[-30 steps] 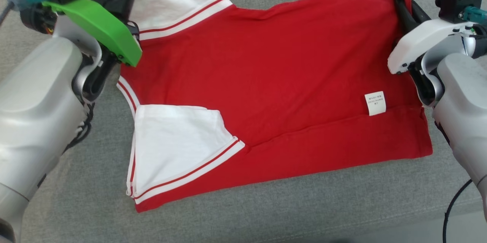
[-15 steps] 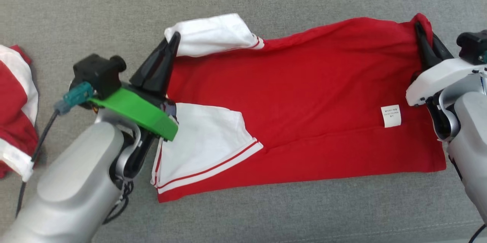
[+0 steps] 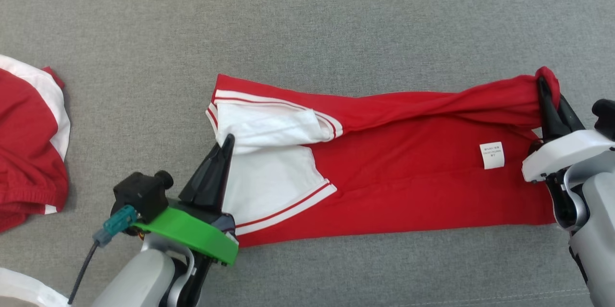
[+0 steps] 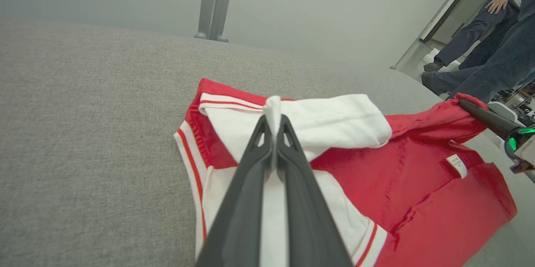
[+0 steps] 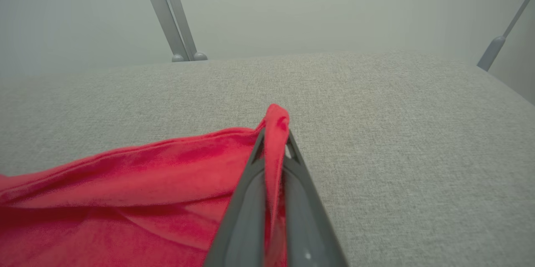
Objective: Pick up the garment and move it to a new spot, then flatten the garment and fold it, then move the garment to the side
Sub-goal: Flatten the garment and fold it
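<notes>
The garment (image 3: 408, 172) is a red T-shirt with white, red-striped sleeves, lying across the grey cushion with its far edge folded toward me. My left gripper (image 3: 226, 141) is shut on the white upper sleeve at the shirt's left end; the left wrist view shows white cloth pinched at my left gripper's (image 4: 273, 123) tips above the garment (image 4: 422, 183). My right gripper (image 3: 545, 86) is shut on the red far corner at the right end. In the right wrist view my right gripper (image 5: 276, 133) pinches a red fold of the garment (image 5: 138, 187) between its fingers.
Another red and white garment (image 3: 29, 143) lies at the cushion's left edge. The grey cushion (image 3: 336, 23) stretches away beyond the shirt. A white care label (image 3: 492, 155) sits near the shirt's right end. People's legs (image 4: 485, 49) stand past the cushion's corner in the left wrist view.
Both grippers have drawn the shirt's far edge toward me, folding it over the near half. The head camera has also tilted, bringing more cushion and the other garment into view.
</notes>
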Controlling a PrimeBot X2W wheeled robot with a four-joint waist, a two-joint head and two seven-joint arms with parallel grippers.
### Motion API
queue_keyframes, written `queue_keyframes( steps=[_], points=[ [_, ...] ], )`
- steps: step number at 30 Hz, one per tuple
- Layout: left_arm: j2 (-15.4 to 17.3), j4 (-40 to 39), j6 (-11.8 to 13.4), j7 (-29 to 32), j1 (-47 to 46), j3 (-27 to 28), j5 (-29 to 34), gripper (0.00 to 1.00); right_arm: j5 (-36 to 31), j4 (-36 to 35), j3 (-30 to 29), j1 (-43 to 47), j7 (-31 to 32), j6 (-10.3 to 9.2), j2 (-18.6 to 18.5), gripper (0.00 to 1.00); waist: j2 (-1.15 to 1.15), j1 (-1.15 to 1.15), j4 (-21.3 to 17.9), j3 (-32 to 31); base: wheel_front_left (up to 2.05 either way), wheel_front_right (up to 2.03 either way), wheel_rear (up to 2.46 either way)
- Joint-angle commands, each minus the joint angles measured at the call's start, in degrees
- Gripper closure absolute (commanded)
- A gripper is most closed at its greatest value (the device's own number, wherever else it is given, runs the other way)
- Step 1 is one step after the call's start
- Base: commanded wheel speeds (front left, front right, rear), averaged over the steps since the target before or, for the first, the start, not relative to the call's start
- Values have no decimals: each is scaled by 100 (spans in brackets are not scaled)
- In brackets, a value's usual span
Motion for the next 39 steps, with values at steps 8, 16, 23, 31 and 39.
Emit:
queue_keyframes(
  steps=[8, 16, 23, 31, 39],
  points=[
    [-374, 140, -71, -17, 719, 463, 248, 0, 36, -456, -410, 752, -16, -11, 176, 0, 0, 0, 18, -203, 0, 0, 0],
    [-789, -61, -171, -18, 1282, 1458, 880, 0, 33, -1189, -618, 1398, -15, -10, 288, 0, 0, 0, 12, -413, 0, 0, 0],
    [-1293, -448, -247, -17, 1418, 2620, 2136, 0, -134, -1016, -640, 1267, -15, -10, 373, 0, 0, 0, -49, -456, 0, 0, 0],
    [-1807, -381, -615, -18, 1481, 3521, 2902, 0, -313, -59, -741, 826, -16, -10, 601, 0, 0, 0, 14, -428, 0, 0, 0],
    [-1928, -204, -804, -18, 1457, 3886, 3139, 0, -161, 965, -630, 528, -15, -10, 762, 0, 0, 0, 114, -302, 0, 0, 0]
  ],
)
